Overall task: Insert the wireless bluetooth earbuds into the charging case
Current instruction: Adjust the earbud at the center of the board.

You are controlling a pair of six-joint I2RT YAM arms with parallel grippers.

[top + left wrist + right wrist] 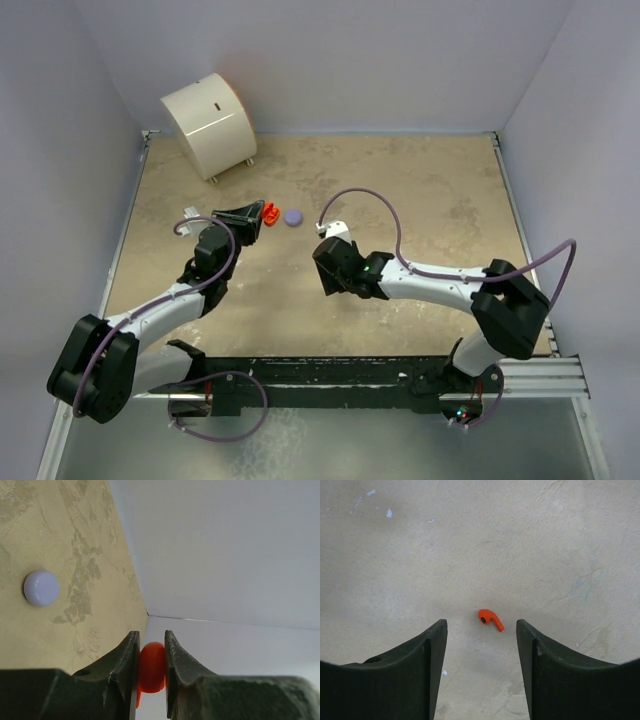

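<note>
The left gripper [151,635] is squeezed tight on a red-orange case [151,667]. The case is round and sits between the two dark fingers, touching both. From the wrist view only its edge shows, so I cannot tell if it is open or if anything is inside. In the view from above, the left gripper [257,216] holds the red-orange case [270,212] over the back part of the worktop [420,190].

Just beside that case, a lilac round piece [292,216] lies flat on the worktop. It is smooth and shiny on top. It shows in the left wrist view too [41,587], off to the side, and nothing touches it. I cannot tell if it is a case or a lid, or what is in it.

The right gripper [481,625] has its fingers partly apart, with a clear gap between them. It holds nothing. One red-orange earbud [490,619] lies on the worktop in that gap. The little earbud is on its side, and neither finger touches it. From above, the right gripper [333,268] points down near the middle of the worktop, and the earbud is hidden under it.

A big white drum [208,120] lies on its side in the back left corner.
</note>
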